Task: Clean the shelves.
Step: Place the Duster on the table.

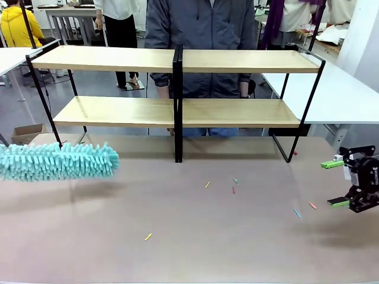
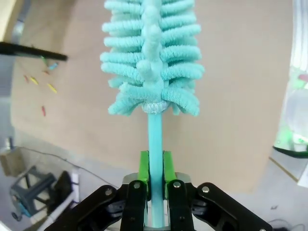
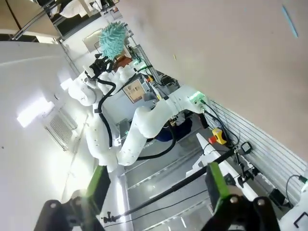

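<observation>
The shelves, two long light-wood boards in a thin black frame, stand across the far part of the beige tabletop. A fluffy teal duster hangs low over the table's left side, in front of the lower board and apart from it. In the left wrist view my left gripper is shut on the duster's thin teal handle, with the duster head pointing away from me. My right gripper hovers at the table's right edge, open, with nothing between its green pads.
Small coloured bits lie scattered over the tabletop, some near the right gripper. A person stands close behind the shelves. A white table stands at the right and a cardboard box on the floor at the left.
</observation>
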